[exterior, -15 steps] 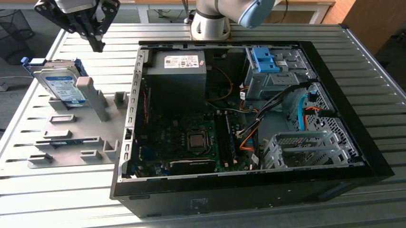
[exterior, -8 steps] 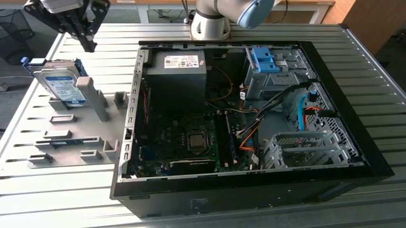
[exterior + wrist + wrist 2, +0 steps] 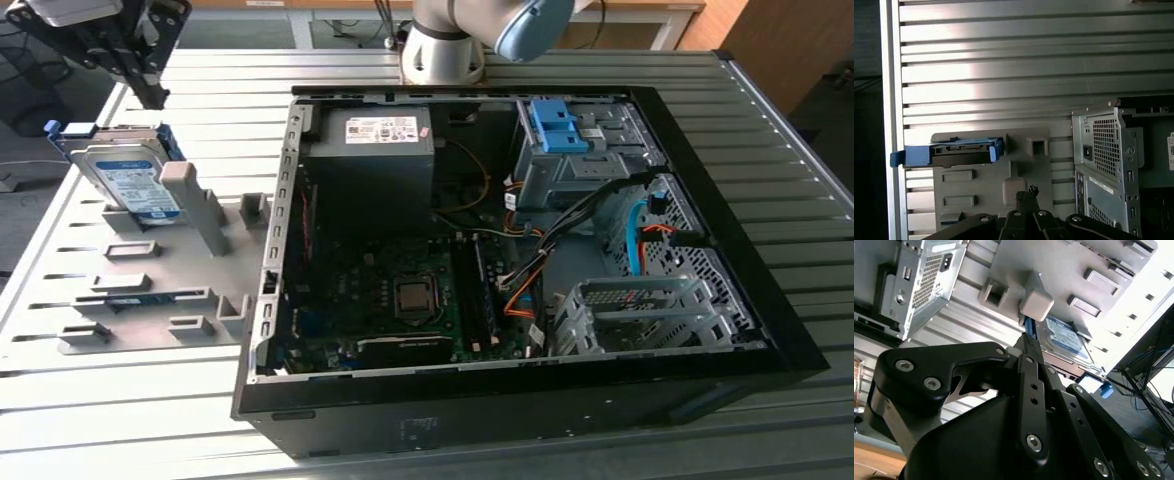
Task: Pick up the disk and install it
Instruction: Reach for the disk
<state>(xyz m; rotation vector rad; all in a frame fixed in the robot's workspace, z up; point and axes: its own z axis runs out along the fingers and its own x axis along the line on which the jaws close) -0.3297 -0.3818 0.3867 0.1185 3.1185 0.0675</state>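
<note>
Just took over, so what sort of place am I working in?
Probably a robot test bench for PC assembly: an open computer case lies on a slatted metal table, with the disk propped in a grey fixture beside it.

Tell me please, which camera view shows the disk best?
The exterior view: the disk stands leaning in the grey holder, its label face and blue frame plain. The second wrist view shows part of the label beyond the pincer; the first wrist view shows the disk edge-on, mostly blue frame.
</note>
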